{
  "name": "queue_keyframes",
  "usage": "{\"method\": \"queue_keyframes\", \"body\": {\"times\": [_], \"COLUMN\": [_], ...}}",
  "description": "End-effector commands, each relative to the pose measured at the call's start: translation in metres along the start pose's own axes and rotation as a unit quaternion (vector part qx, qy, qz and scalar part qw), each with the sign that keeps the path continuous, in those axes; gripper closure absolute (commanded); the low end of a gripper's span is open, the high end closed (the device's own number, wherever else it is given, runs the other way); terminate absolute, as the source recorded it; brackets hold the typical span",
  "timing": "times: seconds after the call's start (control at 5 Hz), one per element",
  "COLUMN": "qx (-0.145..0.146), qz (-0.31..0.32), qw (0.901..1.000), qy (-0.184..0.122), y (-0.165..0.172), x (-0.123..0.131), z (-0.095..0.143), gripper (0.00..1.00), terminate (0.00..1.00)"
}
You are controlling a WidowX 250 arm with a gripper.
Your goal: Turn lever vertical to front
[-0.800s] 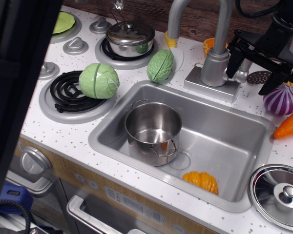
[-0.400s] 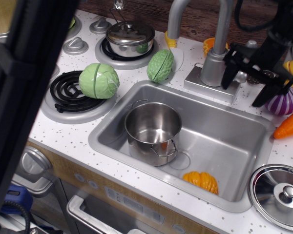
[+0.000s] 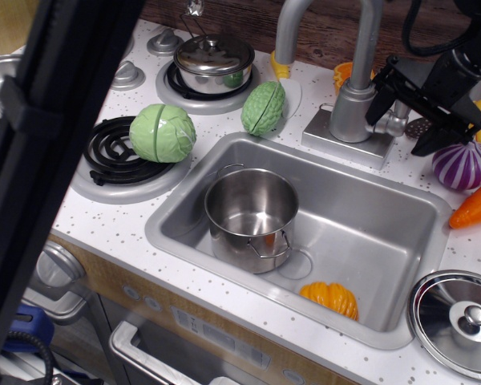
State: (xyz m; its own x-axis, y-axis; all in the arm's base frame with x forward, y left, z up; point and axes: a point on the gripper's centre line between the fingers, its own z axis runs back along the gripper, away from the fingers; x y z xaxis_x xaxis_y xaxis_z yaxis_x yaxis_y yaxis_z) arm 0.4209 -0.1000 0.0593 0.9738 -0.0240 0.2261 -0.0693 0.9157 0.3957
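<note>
The faucet's silver cylindrical body (image 3: pixel 351 108) stands on its base plate behind the sink. The lever (image 3: pixel 394 125) is a short silver-grey stub sticking out of the body's right side, partly hidden by my fingers. My black gripper (image 3: pixel 402 131) comes in from the upper right. It is open, with one finger (image 3: pixel 382 98) just left of the lever against the faucet body and the other finger (image 3: pixel 438 136) to the right. The lever lies between the jaws; I cannot tell whether they touch it.
The sink (image 3: pixel 361 233) holds a steel pot (image 3: pixel 251 210) and an orange vegetable (image 3: pixel 330 298). A purple onion (image 3: pixel 463 164), a carrot (image 3: pixel 474 207) and a pot lid (image 3: pixel 457 321) lie at the right. A cabbage (image 3: pixel 162 132), a green vegetable (image 3: pixel 263 107) and a lidded pot (image 3: pixel 214 60) are at the left. A dark blurred bar (image 3: pixel 48 160) blocks the left foreground.
My gripper dipped lower and left around the lever, then came back up slightly and stays around it. The dark foreground bar has shifted right.
</note>
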Motion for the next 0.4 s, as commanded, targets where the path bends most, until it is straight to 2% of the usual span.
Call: {"method": "queue_keyframes", "body": {"times": [0.0,0.2], "qx": [-0.003,-0.003], "qz": [0.037,0.039], "qw": [0.9963,0.9948], "qy": [-0.078,-0.094], "y": [0.0138,0.0217], "x": [0.0294,0.0369], "z": [0.0457,0.045], "gripper": [0.0,0.0], "terminate": [0.0,0.0]}}
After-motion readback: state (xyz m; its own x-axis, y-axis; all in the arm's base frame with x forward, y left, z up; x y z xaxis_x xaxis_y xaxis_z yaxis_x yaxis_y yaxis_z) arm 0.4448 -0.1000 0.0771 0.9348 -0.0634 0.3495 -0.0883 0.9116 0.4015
